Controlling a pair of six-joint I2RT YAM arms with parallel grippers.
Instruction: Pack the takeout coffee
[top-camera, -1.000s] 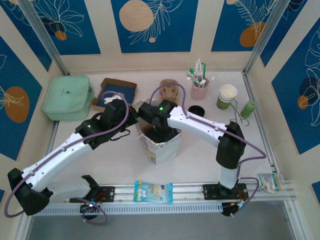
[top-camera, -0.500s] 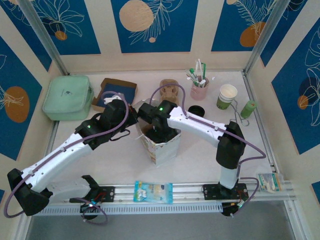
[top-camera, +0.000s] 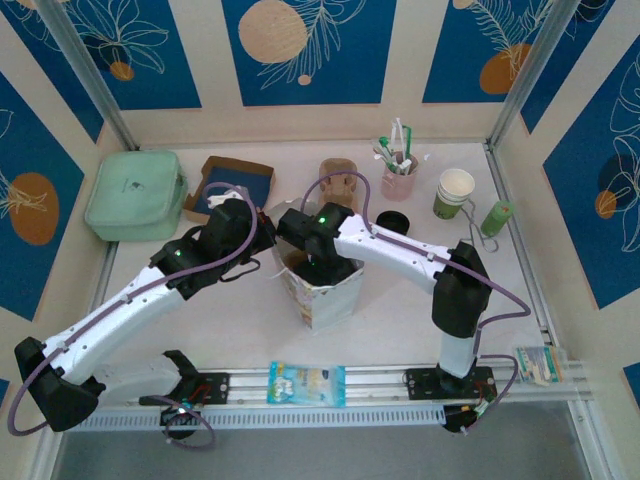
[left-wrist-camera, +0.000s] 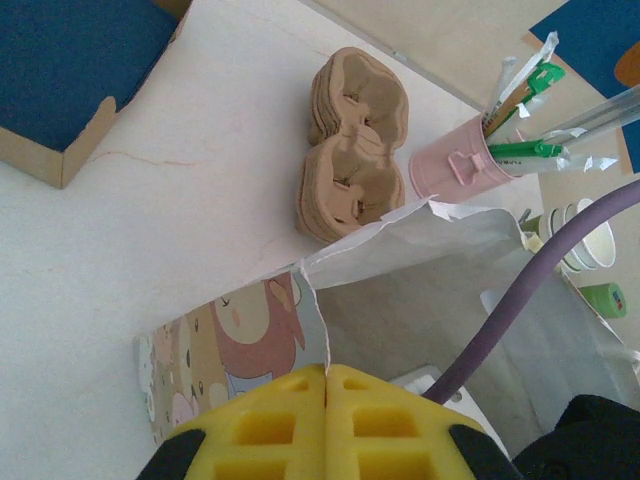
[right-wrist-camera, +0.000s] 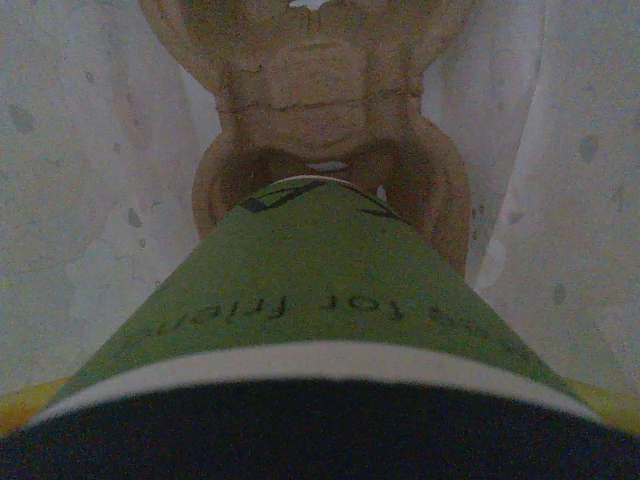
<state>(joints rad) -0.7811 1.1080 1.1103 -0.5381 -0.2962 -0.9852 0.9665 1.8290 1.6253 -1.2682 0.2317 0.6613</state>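
Note:
The takeout coffee (right-wrist-camera: 318, 290), a green-and-cream paper cup with a black lid, hangs inside the paper bag (top-camera: 325, 292). My right gripper (right-wrist-camera: 320, 425) is shut on it, with yellow fingertips (right-wrist-camera: 22, 412) just showing at the cup's sides. Below the cup, on the bag's floor, lies a brown cardboard cup carrier (right-wrist-camera: 320, 95). From above, my right gripper (top-camera: 318, 262) reaches down into the bag's mouth. My left gripper (left-wrist-camera: 327, 372) is shut on the torn top rim of the bag (left-wrist-camera: 235, 325), holding that side of the mouth; from above it (top-camera: 268, 238) sits at the bag's left edge.
At the back stand a stack of cup carriers (top-camera: 340, 180), a pink cup of stirrers (top-camera: 398, 180), a loose black lid (top-camera: 393, 221), a lidless cup (top-camera: 455, 192) and a slim green tube (top-camera: 497, 217). A green case (top-camera: 135, 195) and blue-lined box (top-camera: 235, 185) sit back left. A snack packet (top-camera: 307, 384) lies on the front rail.
My right gripper has sunk slightly lower into the bag with the cup. The left gripper keeps its hold on the rim.

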